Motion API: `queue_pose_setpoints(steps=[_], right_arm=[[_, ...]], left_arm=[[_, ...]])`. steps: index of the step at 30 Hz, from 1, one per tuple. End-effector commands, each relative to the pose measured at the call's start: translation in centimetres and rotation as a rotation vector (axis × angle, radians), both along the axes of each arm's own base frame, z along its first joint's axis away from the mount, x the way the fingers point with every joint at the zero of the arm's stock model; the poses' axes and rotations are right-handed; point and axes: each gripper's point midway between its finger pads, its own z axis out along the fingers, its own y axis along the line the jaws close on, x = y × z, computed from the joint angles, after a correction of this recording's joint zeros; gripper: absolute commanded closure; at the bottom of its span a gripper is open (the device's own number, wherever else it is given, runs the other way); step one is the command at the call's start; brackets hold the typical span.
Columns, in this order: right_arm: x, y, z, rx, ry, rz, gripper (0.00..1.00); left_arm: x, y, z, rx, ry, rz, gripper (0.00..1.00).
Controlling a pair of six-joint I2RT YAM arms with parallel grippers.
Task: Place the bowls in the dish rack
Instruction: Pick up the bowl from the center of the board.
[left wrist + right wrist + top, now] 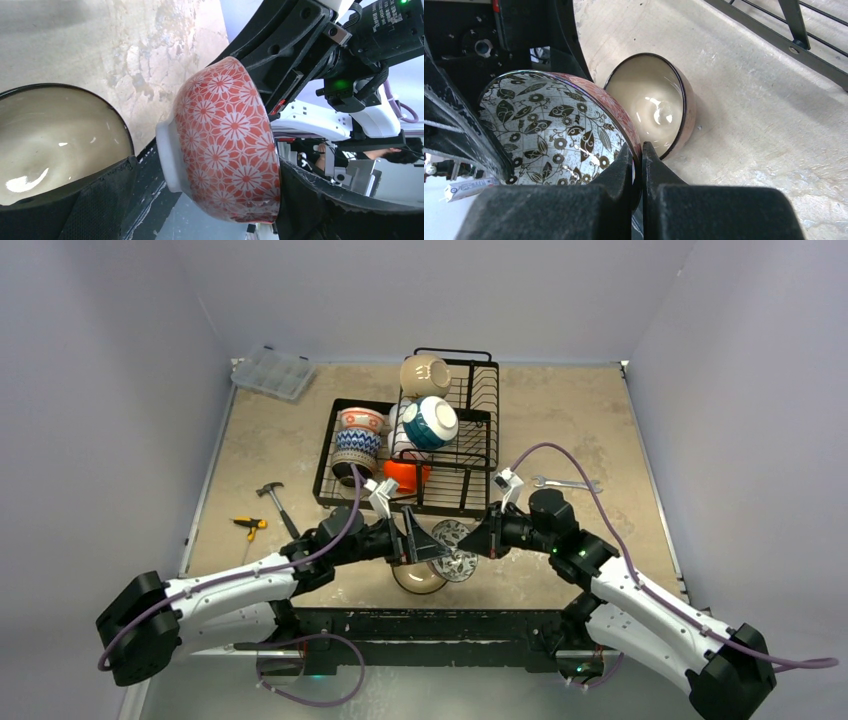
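Above the beige desk (600, 420), in front of the dish rack (470, 455), the red floral bowl (225, 145) is gripped on edge by its rim in the closed right hand (638, 155). The left hand (418, 542) is spread wide around it, perhaps without contact, beside a tan bowl (659, 110).

We note a table (270, 450) with a mottled beige, stone-look top, boxed in on three sides by plain pale lavender-grey panels: back wall (430, 290), left wall (90, 420), right wall (750, 390). A black strip (420, 625) runs along its near edge. Light falls soft and even, shadows faint.
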Motion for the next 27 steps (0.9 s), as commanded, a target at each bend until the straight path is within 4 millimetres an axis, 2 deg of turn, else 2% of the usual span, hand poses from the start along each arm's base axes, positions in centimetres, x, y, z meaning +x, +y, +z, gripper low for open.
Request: queue_pose_setpoints(steps=[1, 7, 9, 12, 16, 21, 26, 27], right_arm=[[1.16, 1.16, 5.95, 0.136, -0.131, -0.004, 1.00], [1.30, 1.12, 6.23, 0.135, -0.140, -0.007, 1.00], [1.30, 1.17, 6.14, 0.132, -0.137, -0.004, 1.00], [1.37, 1.15, 6.06, 0.130, -0.137, -0.008, 0.97], [1.56, 1.04, 6.17, 0.122, -0.144, -0.017, 0.82], [1.75, 0.94, 6.04, 0.115, -0.146, -0.028, 0.60], [1.68, 0.76, 5.63, 0.120, -0.120, -0.049, 0.28], [1.56, 0.72, 5.54, 0.123, -0.112, -0.051, 0.26]], left_arm=[[-0.93, -1.48, 1.02, -0.066, 0.020, -0.071, 0.07], [-0.87, -2.20, 0.50, -0.040, 0.018, -0.079, 0.11], [-0.73, -2.26, 0.80, -0.049, 0.010, -0.074, 0.21], [-0.50, -2.17, 1.09, -0.055, 0.000, -0.060, 0.44], [-0.42, -1.99, 1.33, -0.059, -0.006, -0.049, 0.63], [-0.39, -1.80, 1.37, -0.063, -0.004, -0.038, 0.77], [-0.10, -1.51, 1.14, -0.059, 0.002, -0.019, 0.79], [0.02, -1.45, 1.12, -0.057, 0.000, -0.016, 0.80]])
